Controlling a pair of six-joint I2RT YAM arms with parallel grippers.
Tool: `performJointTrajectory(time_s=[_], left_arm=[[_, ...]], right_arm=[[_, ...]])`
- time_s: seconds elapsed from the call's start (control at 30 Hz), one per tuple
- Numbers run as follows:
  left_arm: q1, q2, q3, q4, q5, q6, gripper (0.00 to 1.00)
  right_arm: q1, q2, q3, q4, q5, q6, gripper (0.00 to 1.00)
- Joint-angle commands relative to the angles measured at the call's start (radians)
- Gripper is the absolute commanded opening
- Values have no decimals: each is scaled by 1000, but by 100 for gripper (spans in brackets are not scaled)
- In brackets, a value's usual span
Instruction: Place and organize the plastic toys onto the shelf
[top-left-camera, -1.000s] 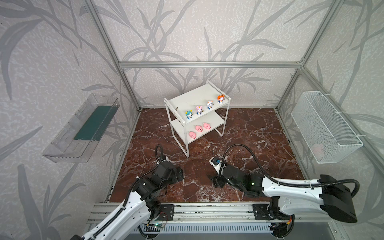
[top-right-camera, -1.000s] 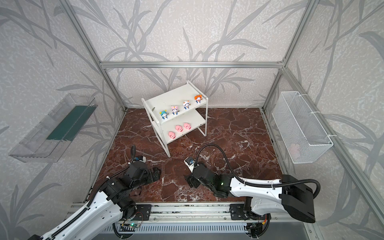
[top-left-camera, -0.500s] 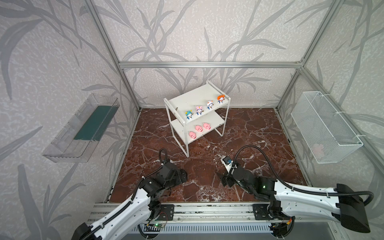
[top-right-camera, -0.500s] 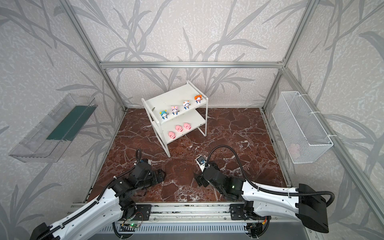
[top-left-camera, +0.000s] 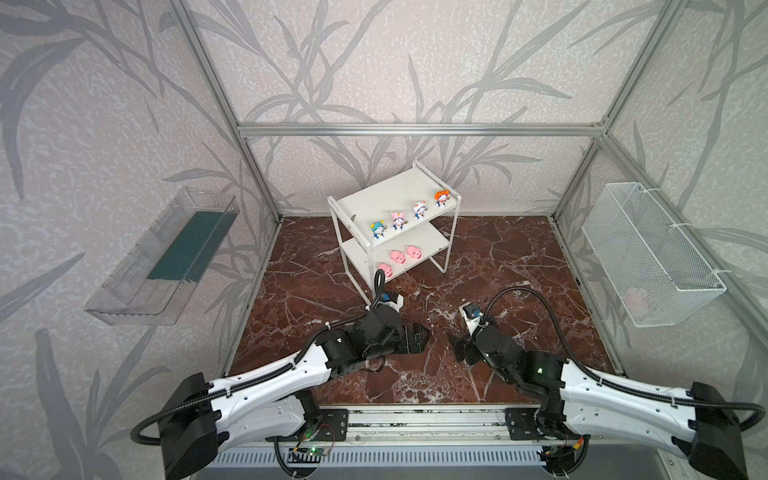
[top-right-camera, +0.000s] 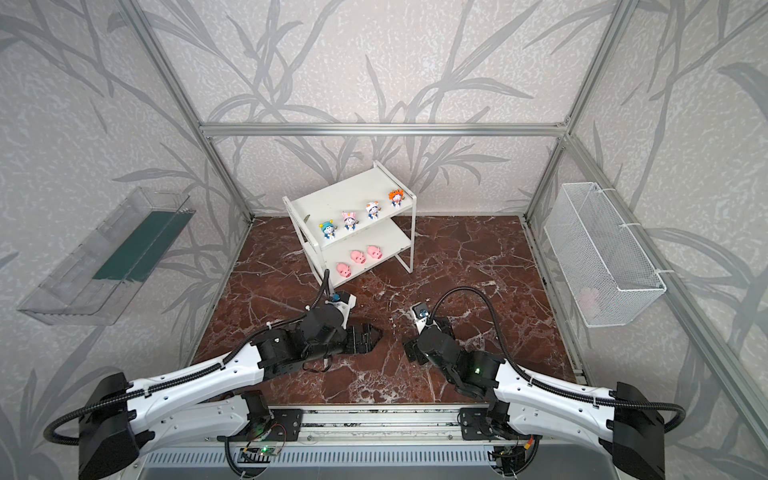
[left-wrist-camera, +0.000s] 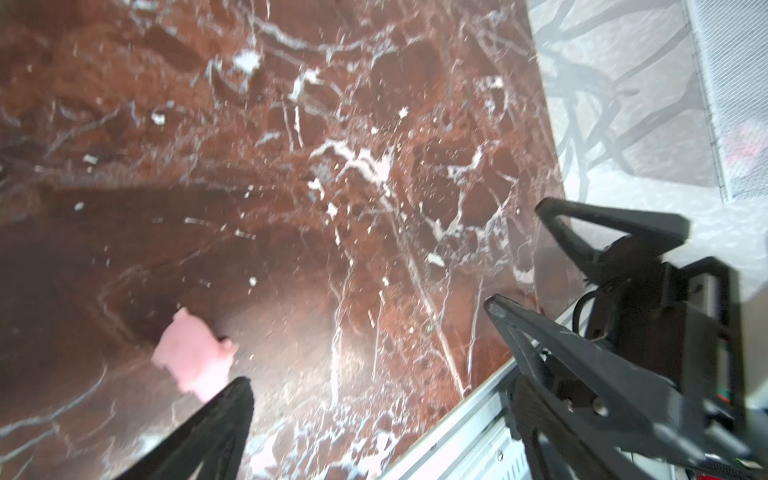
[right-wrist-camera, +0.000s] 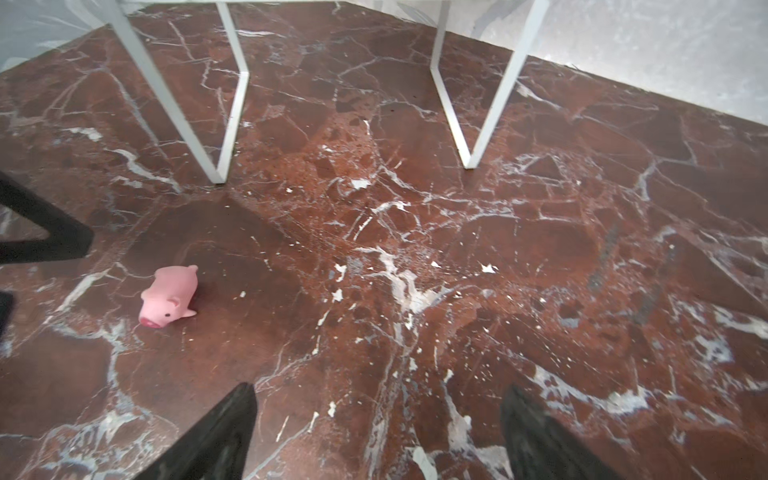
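My left claw (left-wrist-camera: 369, 341) and right claw (right-wrist-camera: 380, 390) gape empty. One pig (left-wrist-camera: 194, 358) beside left; three pigs (top-left-camera: 398, 257), four figurines (top-left-camera: 398, 221) ahead of right.

I record the two-tier shelf (top-right-camera: 353, 195) at twelve o'clock on the marble floor (top-right-camera: 465, 257). Upper board: four multicoloured figurines (top-right-camera: 349, 221) in a row. Lower board: three pink pigs (top-right-camera: 357, 257). At six o'clock, left gripper (top-right-camera: 371, 332) and right gripper (top-right-camera: 409, 352), apart.
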Motion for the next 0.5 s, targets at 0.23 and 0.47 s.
performJointTrajectory(time_s=[0.23, 0.47], left_arm=[[3, -111, -104, -61, -174, 25, 99], [35, -102, -134, -16, -116, 54, 99]], right_arm=[[-26, -16, -26, -7, -126, -27, 87], [-87, 165, 37, 28, -280, -36, 74]])
